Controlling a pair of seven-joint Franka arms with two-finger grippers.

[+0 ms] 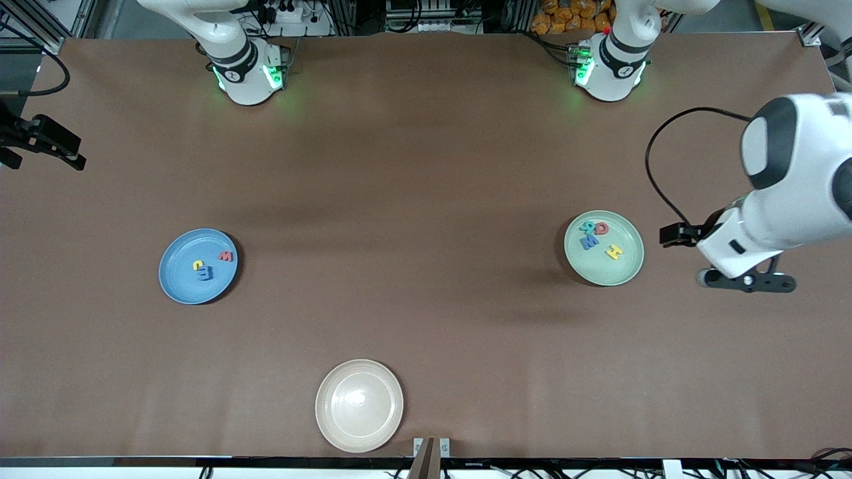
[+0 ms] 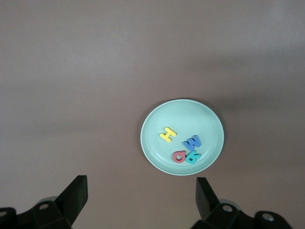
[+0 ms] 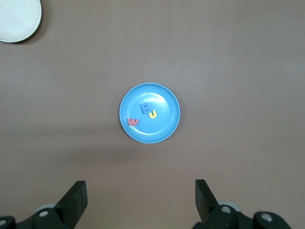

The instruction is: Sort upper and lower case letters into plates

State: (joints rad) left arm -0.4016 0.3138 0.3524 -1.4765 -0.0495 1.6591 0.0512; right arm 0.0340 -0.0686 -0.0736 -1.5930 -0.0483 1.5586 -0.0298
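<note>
The sky blue plate (image 1: 178, 281) (image 3: 164, 125) lies toward the right arm's end of the table. It holds three letters: a red one (image 3: 133, 121), a blue one (image 3: 144, 108) and a yellow one (image 3: 152, 113). The mint green plate (image 1: 622, 269) (image 2: 186, 113) lies toward the left arm's end. In it are a yellow H (image 2: 167, 134), a blue letter (image 2: 192, 141), a red one (image 2: 179, 156) and a teal one (image 2: 193, 157). My left gripper (image 2: 141, 183) (image 1: 745, 281) hangs open and empty beside the green plate. My right gripper (image 3: 140, 187) is high up, open and empty.
A cream-white plate (image 1: 359, 379) (image 3: 14, 21) with nothing in it sits near the table's front edge, nearer the front camera than both other plates. The brown table (image 1: 426, 199) lies bare between the plates.
</note>
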